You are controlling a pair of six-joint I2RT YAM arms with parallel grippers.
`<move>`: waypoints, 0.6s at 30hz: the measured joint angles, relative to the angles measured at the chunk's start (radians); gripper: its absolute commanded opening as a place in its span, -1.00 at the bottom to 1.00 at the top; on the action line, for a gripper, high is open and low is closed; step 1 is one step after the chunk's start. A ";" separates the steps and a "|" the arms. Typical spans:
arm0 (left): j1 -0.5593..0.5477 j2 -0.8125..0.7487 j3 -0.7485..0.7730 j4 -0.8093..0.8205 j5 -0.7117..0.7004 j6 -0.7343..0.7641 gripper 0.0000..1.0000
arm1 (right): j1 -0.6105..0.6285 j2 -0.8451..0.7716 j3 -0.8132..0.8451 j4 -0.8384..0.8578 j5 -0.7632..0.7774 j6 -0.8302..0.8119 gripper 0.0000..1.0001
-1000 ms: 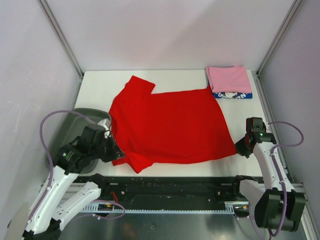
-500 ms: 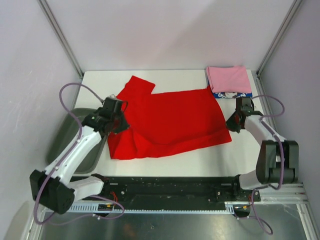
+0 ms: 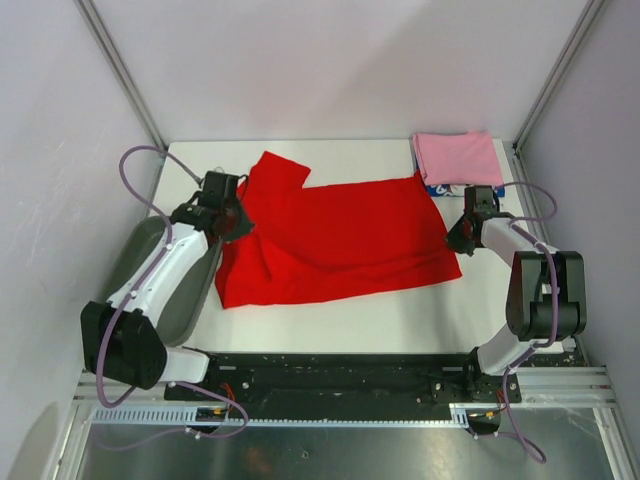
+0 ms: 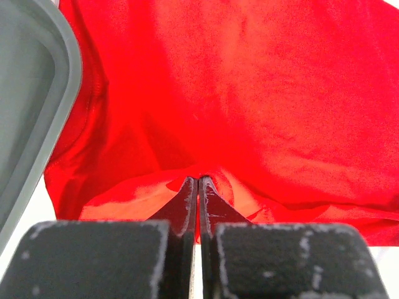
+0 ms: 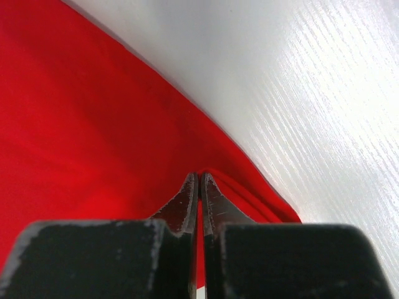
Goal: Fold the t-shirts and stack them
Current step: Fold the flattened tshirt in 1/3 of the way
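Note:
The red t-shirt [image 3: 335,235] lies on the white table, its near part folded back over itself, plain side up. My left gripper [image 3: 240,228] is shut on the shirt's left edge; in the left wrist view [image 4: 198,180] red cloth [image 4: 249,93] is pinched between the closed fingers. My right gripper [image 3: 452,240] is shut on the shirt's right hem; in the right wrist view [image 5: 199,176] the cloth [image 5: 93,124] folds over the fingertips. The folded pink t-shirt [image 3: 458,157] lies on the folded blue t-shirt [image 3: 465,189] at the far right corner.
A grey-green plastic tray [image 3: 150,275] hangs over the table's left edge, partly under my left arm; its rim shows in the left wrist view [image 4: 37,93]. Bare white table [image 3: 330,318] lies in front of the shirt. Enclosure walls stand on three sides.
Both grippers have carried the shirt's near edge away from the arm bases toward the far side, folding the red shirt over itself. The pink and blue stack has not moved.

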 measured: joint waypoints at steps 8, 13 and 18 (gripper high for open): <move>0.022 0.032 0.017 0.018 0.006 0.029 -1.00 | -0.033 0.000 0.003 0.013 0.008 0.000 -1.00; 0.030 0.049 0.026 0.023 0.007 0.035 -1.00 | -0.051 0.000 0.003 0.014 0.006 0.000 -1.00; 0.042 0.072 0.029 0.026 0.007 0.044 -1.00 | -0.055 0.000 0.003 0.025 -0.010 0.000 -1.00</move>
